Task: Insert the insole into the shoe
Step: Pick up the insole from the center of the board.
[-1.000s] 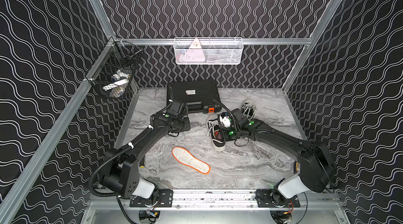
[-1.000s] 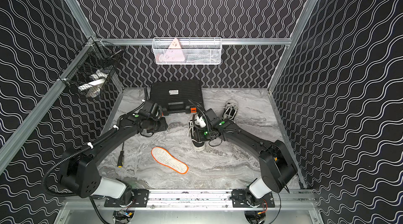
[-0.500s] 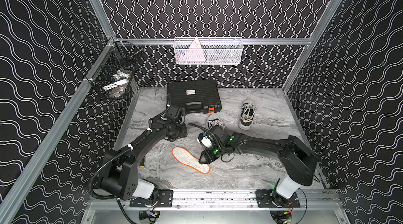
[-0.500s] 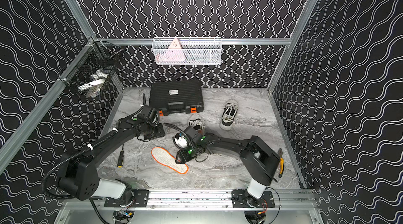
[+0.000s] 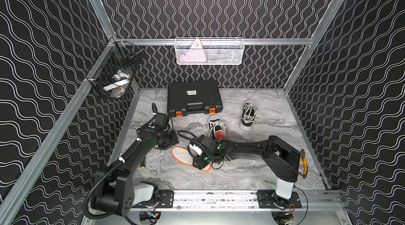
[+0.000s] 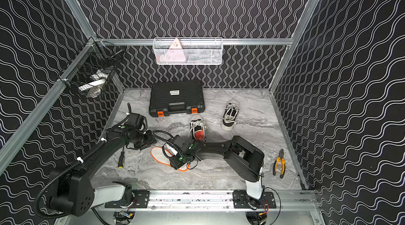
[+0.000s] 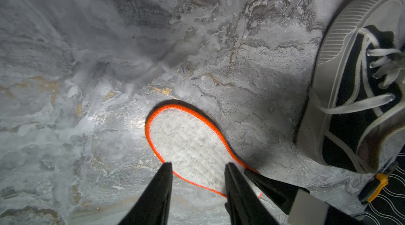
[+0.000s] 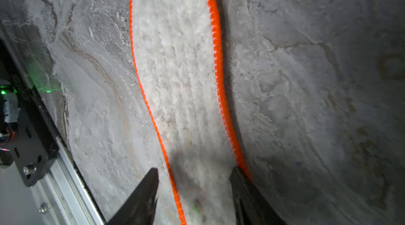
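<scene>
Flanking insole [image 8: 179,81] edges, right gripper [image 8: 194,170] jaws apart.

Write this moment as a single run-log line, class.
insole: flat on table; right gripper: open, astride insole; left gripper: open over its end; nearer shoe: untouched

Insole [image 5: 181,157] (orange-edged) lies near the shoe [image 5: 217,129], partly covered.

Two shoes [image 5: 215,126] [image 5: 248,114], one insole [image 5: 180,155], one black case [image 5: 194,99], two baskets [image 5: 230,57] [image 5: 109,88], one pair of pliers [image 6: 279,164], one screwdriver [image 6: 121,160], two robot arms [image 5: 131,156] [image 5: 252,151].
</scene>
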You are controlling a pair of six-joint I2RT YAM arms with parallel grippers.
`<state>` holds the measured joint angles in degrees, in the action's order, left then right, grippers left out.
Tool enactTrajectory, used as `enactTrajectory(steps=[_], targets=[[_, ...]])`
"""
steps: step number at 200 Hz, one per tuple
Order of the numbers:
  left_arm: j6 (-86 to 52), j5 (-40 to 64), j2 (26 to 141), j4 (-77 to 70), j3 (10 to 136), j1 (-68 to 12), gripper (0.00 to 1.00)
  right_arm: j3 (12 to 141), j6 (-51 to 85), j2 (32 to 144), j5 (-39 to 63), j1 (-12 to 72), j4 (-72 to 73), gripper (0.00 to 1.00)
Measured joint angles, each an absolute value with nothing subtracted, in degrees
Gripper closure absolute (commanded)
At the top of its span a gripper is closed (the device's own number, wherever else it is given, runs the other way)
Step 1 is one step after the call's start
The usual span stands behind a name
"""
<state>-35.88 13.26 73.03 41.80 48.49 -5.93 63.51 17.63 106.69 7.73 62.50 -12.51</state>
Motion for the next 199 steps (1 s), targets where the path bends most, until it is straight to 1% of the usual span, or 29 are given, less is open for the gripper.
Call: enactTrajectory(steps=[45, 89, 117, 139, 154, 167, 199], targets=[[-36.1, 17.2, 73.6, 41.8, 47.2, -2.8, 0.55, 63.1, 18.4, 103.3, 4.3, 62.2, -11.9, 0.41], [-35.8, 17.7, 74.1, 42.0, 48.1, -2.4, 0.55, 65.6, 15.5, 109.4, 1.3, 61.8, -12.2, 0.41], [-34.5, 17.7, 73.8, 42.1, 48.4, -2.4, 0.55, 67.1, 15.2, 110.9, 0.7, 60.6, -11.3, 0.40], [-34.3, 17.7, 73.5, 42.1, 48.3, -2.3, 0.55, 67.0, 14.7, 111.0, 0.7, 59.9, -11.0, 0.50], [-34.3, 17.6, 73.5, 42.0, 48.0, -2.3, 0.55, 66.9, 14.3, 111.1, 0.4, 59.7, -11.0, 0.52], [-34.3, 17.6, 73.5, 42.1, 47.9, -2.3, 0.55, 66.0, 14.3, 110.8, 0.3, 59.7, -10.1, 0.50], [-34.1, 16.6, 73.5, 42.1, 48.3, -2.2, 0.55, 58.2, 15.2, 106.3, -0.1, 61.3, -4.7, 0.42]])
